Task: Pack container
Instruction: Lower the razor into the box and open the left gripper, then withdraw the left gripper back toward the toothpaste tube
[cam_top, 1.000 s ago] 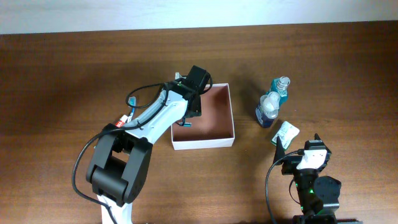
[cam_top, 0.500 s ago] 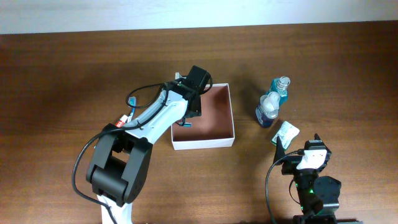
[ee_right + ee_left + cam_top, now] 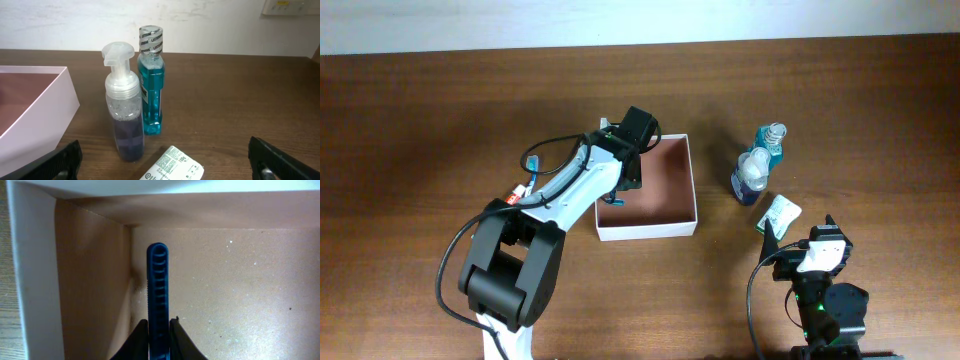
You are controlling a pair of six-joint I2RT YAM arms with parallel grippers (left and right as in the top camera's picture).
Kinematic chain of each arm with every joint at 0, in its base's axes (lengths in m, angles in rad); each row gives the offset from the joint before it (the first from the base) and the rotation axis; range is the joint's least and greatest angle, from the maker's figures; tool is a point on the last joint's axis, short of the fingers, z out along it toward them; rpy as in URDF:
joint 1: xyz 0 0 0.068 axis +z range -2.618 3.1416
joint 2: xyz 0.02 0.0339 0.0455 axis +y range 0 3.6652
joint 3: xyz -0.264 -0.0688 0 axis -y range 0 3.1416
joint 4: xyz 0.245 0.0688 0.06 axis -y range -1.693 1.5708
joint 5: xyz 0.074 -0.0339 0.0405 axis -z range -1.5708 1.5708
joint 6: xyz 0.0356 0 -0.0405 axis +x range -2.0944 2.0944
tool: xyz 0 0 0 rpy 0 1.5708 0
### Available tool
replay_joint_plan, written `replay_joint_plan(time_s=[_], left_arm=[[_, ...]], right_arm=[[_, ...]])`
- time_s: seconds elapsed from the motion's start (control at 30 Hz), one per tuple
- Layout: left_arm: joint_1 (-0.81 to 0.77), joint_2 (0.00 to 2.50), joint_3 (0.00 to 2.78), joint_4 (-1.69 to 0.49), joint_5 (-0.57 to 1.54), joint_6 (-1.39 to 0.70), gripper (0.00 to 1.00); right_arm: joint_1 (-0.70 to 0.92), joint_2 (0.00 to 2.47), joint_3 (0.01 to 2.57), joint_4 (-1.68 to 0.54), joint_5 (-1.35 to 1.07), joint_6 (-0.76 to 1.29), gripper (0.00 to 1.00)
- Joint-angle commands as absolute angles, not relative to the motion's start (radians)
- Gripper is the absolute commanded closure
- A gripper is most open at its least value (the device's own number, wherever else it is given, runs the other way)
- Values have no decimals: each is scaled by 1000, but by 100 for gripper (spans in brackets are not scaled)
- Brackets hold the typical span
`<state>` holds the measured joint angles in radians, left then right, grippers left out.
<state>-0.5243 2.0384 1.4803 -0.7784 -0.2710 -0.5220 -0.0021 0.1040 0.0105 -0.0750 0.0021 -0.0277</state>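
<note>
The container [image 3: 676, 223] is a square white cardboard box with a reddish-brown inside, at the table's middle. My left gripper [image 3: 618, 188] reaches into its left side and is shut on a slim blue ribbed stick [image 3: 158, 290], which points at the box's inner corner [image 3: 131, 230] just above the floor. My right gripper [image 3: 800, 236] is open and empty at the front right, fingers [image 3: 165, 165] spread wide. Before it lie a white labelled packet [image 3: 174, 166], a pump bottle of purple liquid [image 3: 123, 107] and a teal mouthwash bottle [image 3: 151, 82].
The two bottles [image 3: 756, 165] stand close together right of the box, the packet [image 3: 778, 213] just in front of them. The box's white wall [image 3: 45, 112] shows at the left of the right wrist view. A pale wall edges the table's far side.
</note>
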Motion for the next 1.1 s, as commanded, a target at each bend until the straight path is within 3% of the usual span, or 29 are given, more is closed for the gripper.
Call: replay_joint_plan(time_s=[0.0,0.57,0.83,1.0,1.07], left_arm=[[-527,2048,1486,-779,-293,-534,78],[-528,2023,1552,-848,-258,-525,78],[-527,1891,1655,-988,-250,-407,79],[-513,1776,1665,-1042,-273,-226,79],[-489,1743,1665,-1075,-318,-226,84]], right_arm=[[-1,104,6,-82,11,-30,2],[-1,104,6,-82,11,-30,2],[-1,104,6,-82,11,-30,2],[-1,104,6,-82,11,-30,2],[-1,104,6,-82,11,-30,2]])
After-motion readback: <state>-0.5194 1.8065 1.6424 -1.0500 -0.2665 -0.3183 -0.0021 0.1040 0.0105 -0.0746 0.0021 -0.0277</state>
